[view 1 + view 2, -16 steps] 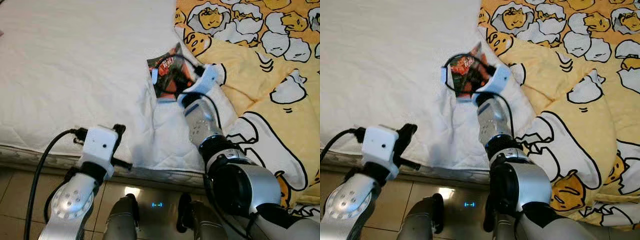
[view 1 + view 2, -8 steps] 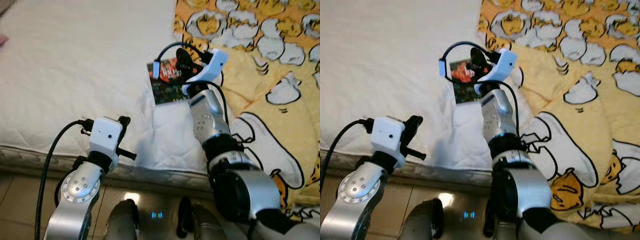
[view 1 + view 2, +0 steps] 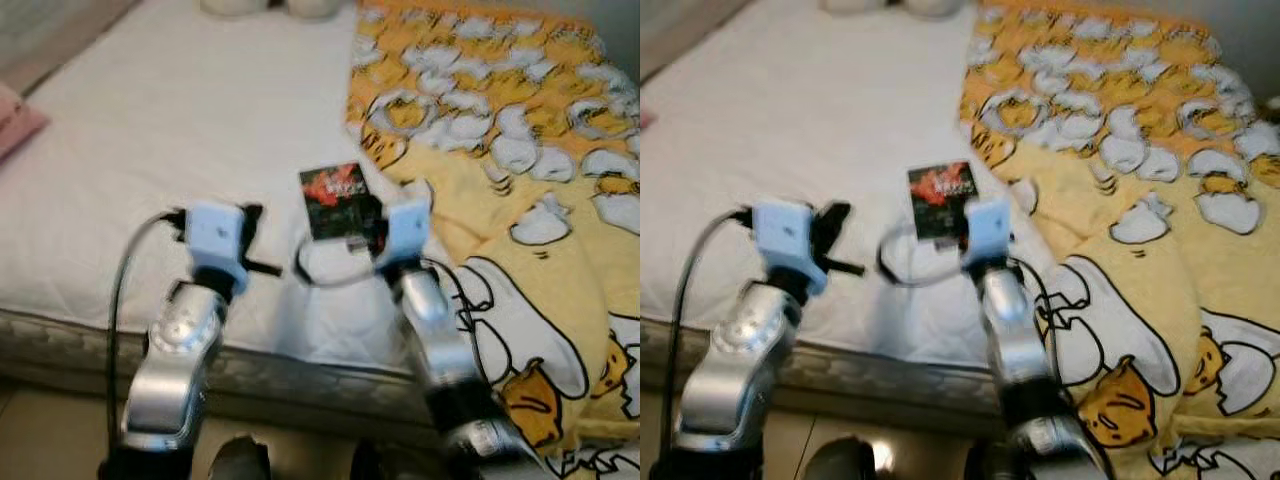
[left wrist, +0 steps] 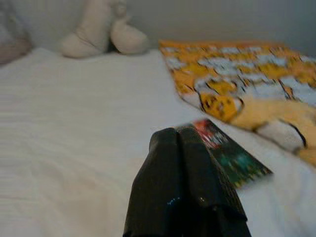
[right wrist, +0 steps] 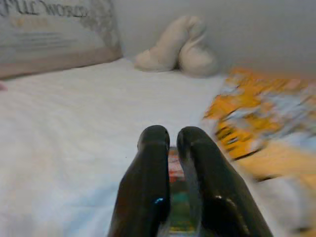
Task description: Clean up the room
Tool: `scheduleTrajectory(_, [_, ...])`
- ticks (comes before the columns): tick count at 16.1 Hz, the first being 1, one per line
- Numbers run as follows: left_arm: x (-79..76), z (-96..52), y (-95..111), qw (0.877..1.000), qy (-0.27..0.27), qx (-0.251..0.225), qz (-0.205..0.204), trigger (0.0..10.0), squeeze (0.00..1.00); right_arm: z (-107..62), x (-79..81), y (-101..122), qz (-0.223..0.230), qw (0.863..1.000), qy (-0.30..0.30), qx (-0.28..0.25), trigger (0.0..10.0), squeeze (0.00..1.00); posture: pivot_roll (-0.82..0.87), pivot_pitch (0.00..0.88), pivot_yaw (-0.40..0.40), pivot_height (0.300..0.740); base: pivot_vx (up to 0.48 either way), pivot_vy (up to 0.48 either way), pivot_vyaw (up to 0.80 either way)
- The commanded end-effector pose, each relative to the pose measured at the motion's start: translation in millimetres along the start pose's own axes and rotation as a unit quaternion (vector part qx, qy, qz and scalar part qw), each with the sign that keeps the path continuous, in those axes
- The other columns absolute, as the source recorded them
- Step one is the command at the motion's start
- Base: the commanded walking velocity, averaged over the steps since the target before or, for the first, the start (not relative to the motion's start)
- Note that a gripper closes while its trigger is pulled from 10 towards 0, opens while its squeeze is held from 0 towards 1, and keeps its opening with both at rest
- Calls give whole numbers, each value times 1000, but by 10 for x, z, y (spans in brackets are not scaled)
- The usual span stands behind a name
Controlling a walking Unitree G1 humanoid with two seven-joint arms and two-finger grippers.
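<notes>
Your right hand (image 3: 975,228) is empty, close to the flat, shiny red-and-black snack packet (image 3: 335,198), which lies on the white bed (image 3: 150,150). It looks light, thin and slippery, so take a firm pinch on its edge. Your left hand (image 4: 180,143) is pressed together, holding nothing.

Both silver arms reach forward side by side, the left gripper of two long black fingers (image 4: 183,148) pressed together with nothing between them, the right gripper of two long black fingers (image 5: 170,148) nearly closed, holding nothing.
</notes>
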State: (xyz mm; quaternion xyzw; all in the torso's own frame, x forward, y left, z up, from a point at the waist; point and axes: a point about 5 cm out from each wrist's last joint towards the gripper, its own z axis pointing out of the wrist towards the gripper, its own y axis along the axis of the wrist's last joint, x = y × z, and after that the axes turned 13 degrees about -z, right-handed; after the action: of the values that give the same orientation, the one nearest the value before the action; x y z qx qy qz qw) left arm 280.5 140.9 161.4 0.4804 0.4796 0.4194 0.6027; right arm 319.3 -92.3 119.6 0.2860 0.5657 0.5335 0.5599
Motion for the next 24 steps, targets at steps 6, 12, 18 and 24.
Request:
scheduleTrajectory(6, [137, 80, -141, 1000, 8, 14, 18, 10000, 0, -432, -372, -221, -41, 992, -103, 58, 10000, 1000, 61, 0, -17, 727, 0, 0, 0])
scheduleTrajectory(12, [38, 227, -146, 999, -16, 6, 36, 10000, 0, -348, -351, -251, -6, 992, -105, 76, 10000, 1000, 60, 0, -18, 727, 0, 480, 0])
scheduleTrajectory(18, [80, 219, -247, 1000, 14, 14, -12, 10000, 1000, -330, -363, -321, 23, 987, -122, 99, 10000, 1000, 51, 0, -14, 727, 0, 67, 0])
scheduleTrajectory(24, [89, 236, -403, 998, 32, 54, -8, 10000, 1000, -348, -437, -427, 51, 980, -144, 126, 10000, 1000, 45, 0, -16, 727, 0, 0, 0])
